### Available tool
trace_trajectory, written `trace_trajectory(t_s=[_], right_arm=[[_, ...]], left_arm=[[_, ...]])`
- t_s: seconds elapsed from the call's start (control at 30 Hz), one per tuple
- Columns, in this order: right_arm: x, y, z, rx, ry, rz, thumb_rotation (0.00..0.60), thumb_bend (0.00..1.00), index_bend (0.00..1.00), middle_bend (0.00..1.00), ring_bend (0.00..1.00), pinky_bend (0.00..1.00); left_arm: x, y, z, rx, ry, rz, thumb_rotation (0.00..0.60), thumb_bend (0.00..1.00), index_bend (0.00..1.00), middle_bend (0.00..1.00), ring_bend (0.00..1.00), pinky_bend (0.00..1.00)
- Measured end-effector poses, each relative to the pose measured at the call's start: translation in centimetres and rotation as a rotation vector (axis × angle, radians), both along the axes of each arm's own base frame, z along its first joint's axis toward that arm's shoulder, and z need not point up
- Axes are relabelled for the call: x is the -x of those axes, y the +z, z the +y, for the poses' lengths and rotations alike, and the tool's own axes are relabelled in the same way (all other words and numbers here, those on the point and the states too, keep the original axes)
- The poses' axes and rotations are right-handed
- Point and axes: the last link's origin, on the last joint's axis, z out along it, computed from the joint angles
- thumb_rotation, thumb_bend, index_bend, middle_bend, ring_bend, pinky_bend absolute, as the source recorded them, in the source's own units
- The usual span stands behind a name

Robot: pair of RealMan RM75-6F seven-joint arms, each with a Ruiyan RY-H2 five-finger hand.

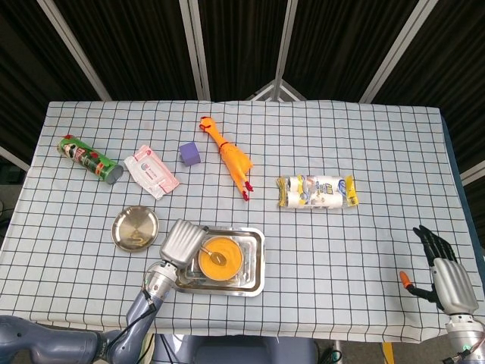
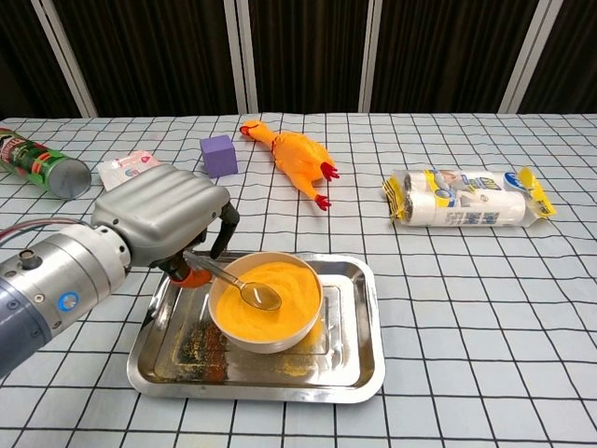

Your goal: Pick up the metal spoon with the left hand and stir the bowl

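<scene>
Spoon picked up: my left hand grips its handle, scoop resting in the bowl lower left of centre. Stirring remains, I judge.

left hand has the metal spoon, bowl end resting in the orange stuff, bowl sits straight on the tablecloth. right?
Not quite. The bowl sits in the steel tray, not on the tablecloth; the chest view shows it. The rest holds: the left hand holds the metal spoon, its bowl end in the orange contents.
</scene>
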Motion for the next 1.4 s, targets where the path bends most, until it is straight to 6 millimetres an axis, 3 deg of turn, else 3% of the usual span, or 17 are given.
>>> trace_trajectory(t_s=[0.6,1.4], right_arm=[[0.01,-0.01,0.02,-0.003,-0.002,0.002,0.6,0.4,0.0,0.0,0.0,0.0],[-0.02,0.02,0.04,-0.002,0.003,0.004,0.6,0.4,0.0,0.0,0.0,0.0]], left_arm=[[0.27,-0.2,0.25,0.001,0.011,0.011,0.6,0.4,0.58,1.0,0.94,0.94],[0.2,-0.19,0.1,0.0,0.022,-0.001,0.6,0.54,0.62,1.0,0.94,0.94]])
